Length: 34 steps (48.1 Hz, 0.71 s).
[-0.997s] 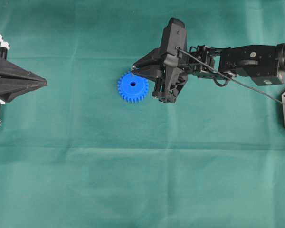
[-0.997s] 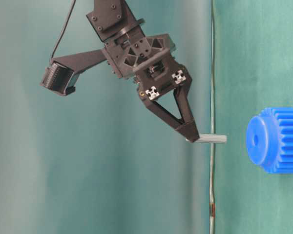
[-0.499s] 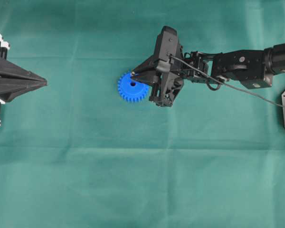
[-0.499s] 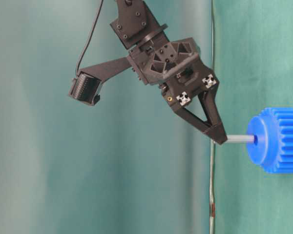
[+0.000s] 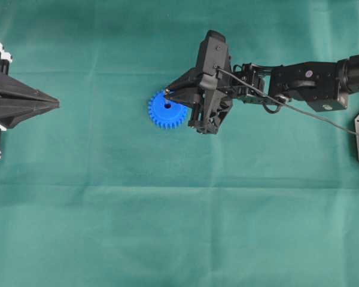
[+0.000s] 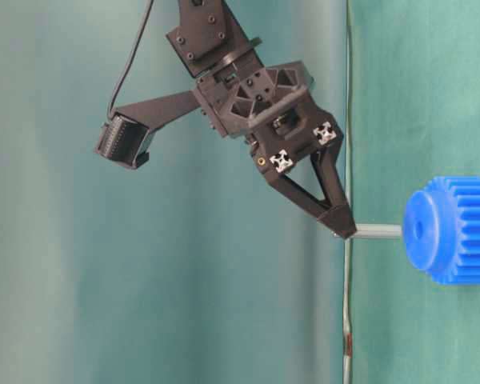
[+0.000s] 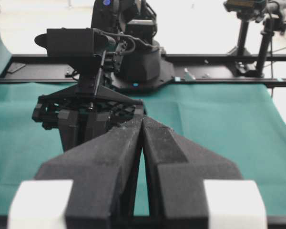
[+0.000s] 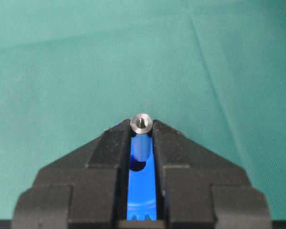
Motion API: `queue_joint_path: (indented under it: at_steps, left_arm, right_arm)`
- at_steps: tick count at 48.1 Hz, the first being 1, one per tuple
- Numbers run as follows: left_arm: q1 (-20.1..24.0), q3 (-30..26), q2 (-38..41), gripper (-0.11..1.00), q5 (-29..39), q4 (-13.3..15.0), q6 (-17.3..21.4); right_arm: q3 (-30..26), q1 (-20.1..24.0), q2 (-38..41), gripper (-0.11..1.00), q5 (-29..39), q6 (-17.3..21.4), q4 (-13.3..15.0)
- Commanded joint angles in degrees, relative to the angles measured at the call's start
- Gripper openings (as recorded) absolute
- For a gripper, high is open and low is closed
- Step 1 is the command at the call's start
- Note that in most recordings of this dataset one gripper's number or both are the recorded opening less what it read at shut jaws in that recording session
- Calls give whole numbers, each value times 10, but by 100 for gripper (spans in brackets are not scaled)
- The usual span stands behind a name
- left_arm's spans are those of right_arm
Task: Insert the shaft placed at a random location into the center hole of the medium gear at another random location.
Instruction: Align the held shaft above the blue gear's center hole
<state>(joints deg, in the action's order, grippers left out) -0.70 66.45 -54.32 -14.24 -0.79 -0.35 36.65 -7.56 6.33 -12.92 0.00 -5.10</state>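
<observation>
Compared with half a second ago, the shaft [image 6: 378, 231] shows slightly more of its length between the right fingers and the gear's face, and the right gripper [image 6: 342, 228] sits a little further left in the table-level view; a second ago the pin's tip was well apart from the gear.

The shaft is a short, smooth, silvery-grey metal cylinder. Its tip is just short of the center hole [image 5: 167, 106] in the raised hub of the medium gear [image 5: 166, 110], a bright blue plastic wheel with many small teeth round its rim, lying just left of centre in the upper half of the overhead view. The tip is not inside the hole.

The right fingers [image 8: 112, 148], matte black and wedge-shaped, stand narrow, clamped on the pin's end, whose round polished face shows between their tips in the right wrist view.

A green cloth with soft creases covers the worktop [image 5: 179, 227].

At the far left edge of the overhead view the left gripper [image 5: 55, 104] rests with its black fingers [image 7: 109, 157] pressed together, nothing between them.
</observation>
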Motion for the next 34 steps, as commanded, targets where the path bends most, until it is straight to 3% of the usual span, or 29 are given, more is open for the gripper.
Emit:
queue_joint_path:
  at_steps: [1, 20, 34]
  left_arm:
    - [2, -11, 5, 0, -3, -1, -1]
    - [1, -11, 5, 0, -3, -1, -1]
    - [2, -11, 6, 0, -3, -1, -1]
  right_arm:
    - [-18, 4, -16, 13, 5, 11, -3]
    - [-31, 12, 23, 13, 6, 11, -18]
    - [-25, 4, 5, 13, 7, 9, -17]
